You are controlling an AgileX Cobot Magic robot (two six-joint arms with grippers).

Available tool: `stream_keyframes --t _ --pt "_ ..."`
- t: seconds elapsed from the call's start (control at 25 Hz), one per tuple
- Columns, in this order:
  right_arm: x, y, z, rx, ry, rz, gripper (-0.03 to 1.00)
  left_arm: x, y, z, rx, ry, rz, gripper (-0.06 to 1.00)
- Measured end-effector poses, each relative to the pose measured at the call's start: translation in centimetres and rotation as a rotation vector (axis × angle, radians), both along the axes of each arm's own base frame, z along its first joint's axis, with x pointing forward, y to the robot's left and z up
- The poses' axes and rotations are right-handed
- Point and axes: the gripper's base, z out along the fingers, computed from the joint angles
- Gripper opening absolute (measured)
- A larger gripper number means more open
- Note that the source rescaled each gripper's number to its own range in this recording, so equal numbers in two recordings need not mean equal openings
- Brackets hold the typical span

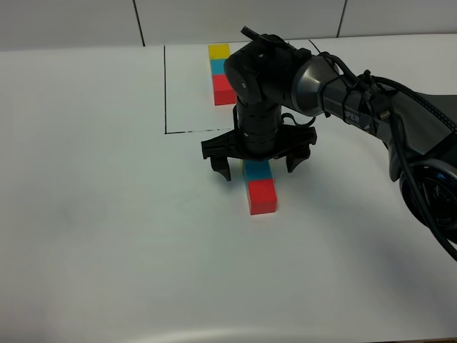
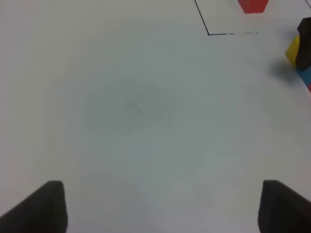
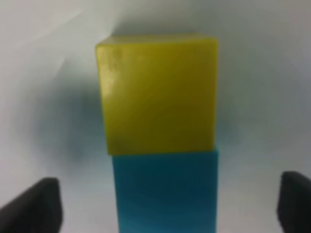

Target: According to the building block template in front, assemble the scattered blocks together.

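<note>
This looks like a robotics lab or test bench rather than a home or shop. A plain white tabletop point(image 1: 107, 236) carries only coloured cubes point(image 1: 260, 187) and a thin black outline point(image 1: 166, 89) drawn on its surface, with bare pale wall panels point(image 1: 71, 21) behind. A black robot arm point(image 1: 343, 96) with exposed cables reaches over it.
</note>
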Motion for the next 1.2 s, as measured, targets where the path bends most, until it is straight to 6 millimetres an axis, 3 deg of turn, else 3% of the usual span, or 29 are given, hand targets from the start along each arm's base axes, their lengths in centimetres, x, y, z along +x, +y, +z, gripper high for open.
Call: stream_keyframes --t 0.12,0.28,0.4,0.68,0.96,1.2 --pt "0.1 -0.1 0.8 0.004 -0.024 0.023 0.99 0.0 0.0 0.0 0.0 0.0 0.0 0.83" --pt "0.0 -0.5 3.1 0.025 -0.067 0.07 1.0 0.0 0.0 0.0 0.0 0.0 0.0 0.83" --pt "0.0 -2.0 4.4 0.04 -0.064 0.088 1.0 0.0 0.0 0.0 0.0 0.0 0.0 0.83" --pt "-0.7 -11.0 6.9 0.072 -0.115 0.093 0.95 0.0 0.0 0.0 0.0 0.0 0.0 0.83" --pt "-5.4 -20.4 11.5 0.083 -0.311 -0.028 0.93 0.0 0.0 0.0 0.0 0.0 0.0 0.83" --pt "-11.3 -25.2 14.9 0.067 -0.437 -0.088 0.92 0.0 0.0 0.0 0.0 0.0 0.0 0.83"
